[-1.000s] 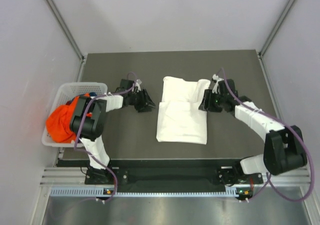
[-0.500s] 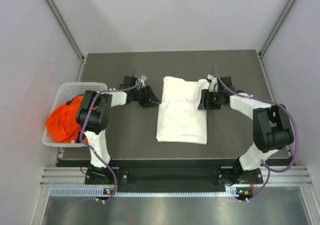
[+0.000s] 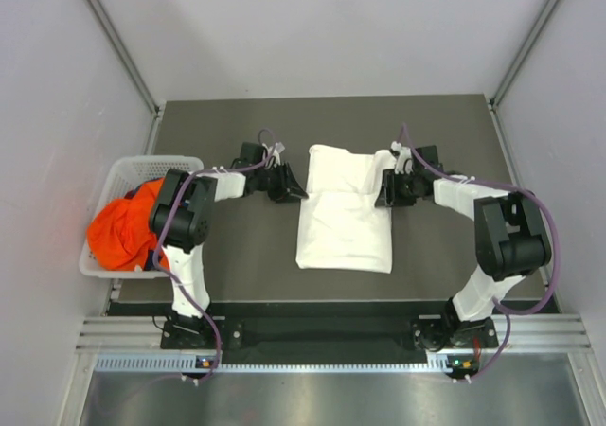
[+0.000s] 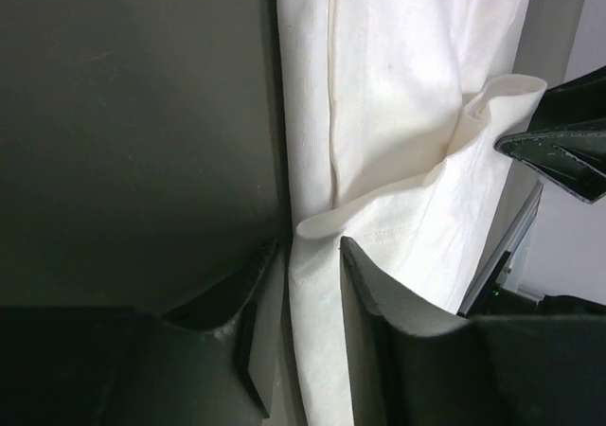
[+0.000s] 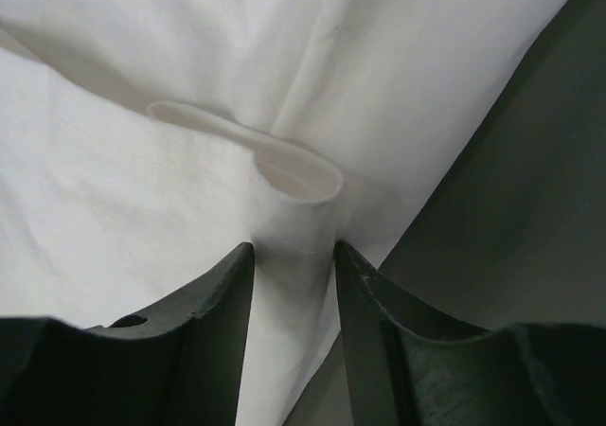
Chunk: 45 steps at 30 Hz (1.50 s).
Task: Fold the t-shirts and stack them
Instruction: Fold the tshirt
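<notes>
A white t-shirt [image 3: 346, 213], partly folded, lies on the dark table in the middle. My left gripper [image 3: 295, 187] is at the shirt's left edge, and in the left wrist view its jaws [image 4: 308, 251] stand narrow with the cloth's edge [image 4: 407, 95] filling the gap. My right gripper [image 3: 383, 191] is at the shirt's right edge. In the right wrist view its open jaws are closing around a raised loop of the white cloth [image 5: 142, 189]. An orange t-shirt [image 3: 118, 232] is bunched in the basket at the left.
A white mesh basket [image 3: 123, 166] stands at the table's left edge and holds the orange shirt with something dark blue under it. Grey walls close in on both sides and behind. The right gripper's fingertip [image 4: 559, 156] shows across the shirt in the left wrist view.
My left gripper has moved right from bare table to the shirt's left edge. My right arm has drawn in a little while its gripper stayed at the shirt's right edge.
</notes>
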Motion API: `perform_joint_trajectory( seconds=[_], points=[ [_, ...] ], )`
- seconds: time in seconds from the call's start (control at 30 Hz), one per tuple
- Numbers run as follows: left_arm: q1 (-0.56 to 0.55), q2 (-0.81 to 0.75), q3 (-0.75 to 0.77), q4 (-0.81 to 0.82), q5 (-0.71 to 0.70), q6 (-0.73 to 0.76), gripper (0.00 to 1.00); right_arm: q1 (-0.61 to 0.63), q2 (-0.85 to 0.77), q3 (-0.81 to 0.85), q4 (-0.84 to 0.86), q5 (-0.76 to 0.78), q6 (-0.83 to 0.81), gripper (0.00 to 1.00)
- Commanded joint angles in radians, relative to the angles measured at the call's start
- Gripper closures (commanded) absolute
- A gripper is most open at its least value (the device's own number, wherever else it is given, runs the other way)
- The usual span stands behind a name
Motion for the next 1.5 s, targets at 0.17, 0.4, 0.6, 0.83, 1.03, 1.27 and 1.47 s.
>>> perform_joint_trajectory(
  seconds=[0.17,0.4,0.6,0.83,1.03,1.27,1.47],
  points=[
    [-0.013,0.027,0.050,0.003,-0.003,0.030,0.96,-0.007,0.007,0.026,0.084,-0.027,-0.033,0.81],
    [-0.048,-0.043,0.059,0.006,-0.026,0.023,1.00,-0.009,-0.094,-0.039,0.097,-0.010,0.038,1.00],
    [-0.070,-0.077,0.056,0.011,-0.039,0.004,1.00,-0.009,-0.171,-0.076,0.063,0.014,0.061,1.00],
    [-0.077,-0.106,0.055,-0.038,-0.126,0.001,1.00,-0.010,-0.182,-0.080,0.037,0.057,0.073,0.62],
    [-0.077,-0.088,0.063,-0.089,-0.132,0.014,0.99,-0.009,-0.134,-0.087,0.078,0.031,0.081,0.64],
    [-0.077,-0.082,0.072,-0.101,-0.138,0.024,1.00,-0.009,-0.085,-0.061,0.098,0.034,0.067,0.57],
    [-0.079,-0.085,0.090,-0.106,-0.134,0.026,1.00,-0.009,-0.051,-0.048,0.103,0.031,0.055,0.60]
  ],
)
